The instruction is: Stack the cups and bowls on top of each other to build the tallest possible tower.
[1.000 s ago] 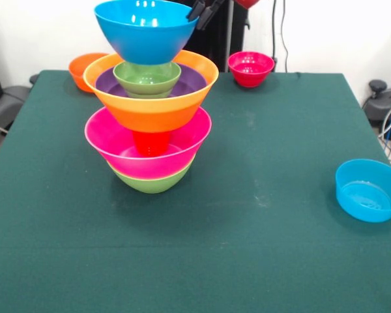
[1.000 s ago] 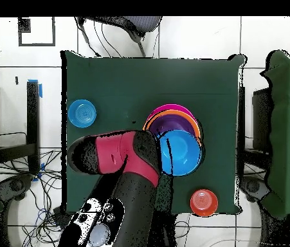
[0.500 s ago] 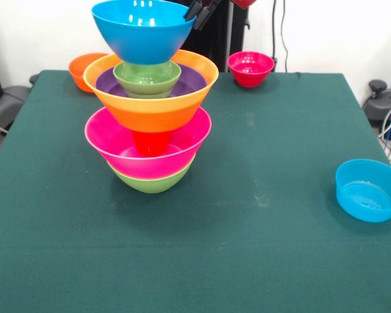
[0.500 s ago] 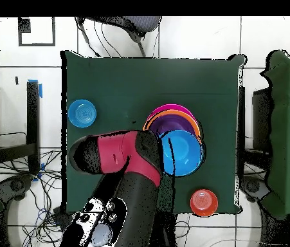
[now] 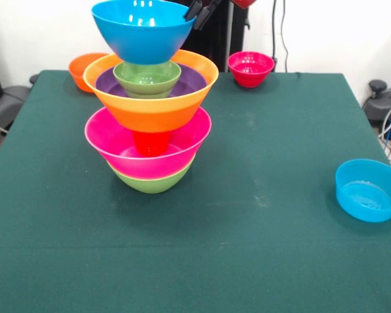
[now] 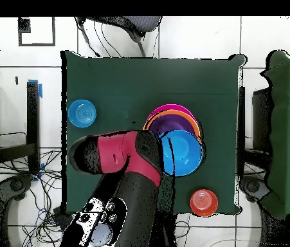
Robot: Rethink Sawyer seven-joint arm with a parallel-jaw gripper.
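Note:
The tower stands left of the table's middle: a green bowl (image 5: pixel 151 184) lowest, a pink bowl (image 5: pixel 114 140), the red cup (image 5: pixel 150 142) inside it, a large orange bowl (image 5: pixel 150 116), a purple bowl (image 5: pixel 194 81) and a small green bowl (image 5: pixel 146 77). My gripper (image 5: pixel 201 10) is shut on the right rim of a medium blue bowl (image 5: pixel 143 32). It holds this bowl right over the small green bowl, and I cannot tell if the two touch. In the overhead view the blue bowl (image 6: pixel 182 152) sits off-centre over the purple bowl (image 6: pixel 166 122).
A small orange bowl (image 5: pixel 78 65) sits at the far left corner and shows in the overhead view (image 6: pixel 204 202). A small red bowl (image 5: pixel 250 68) sits at the far edge. A small blue bowl (image 5: pixel 368 190) sits near the right edge. My arm (image 6: pixel 118 154) hides the red bowl from above.
One second ago the blue bowl was slightly lower and further right in the front view. It shifted a little left and up with my gripper, then stayed still.

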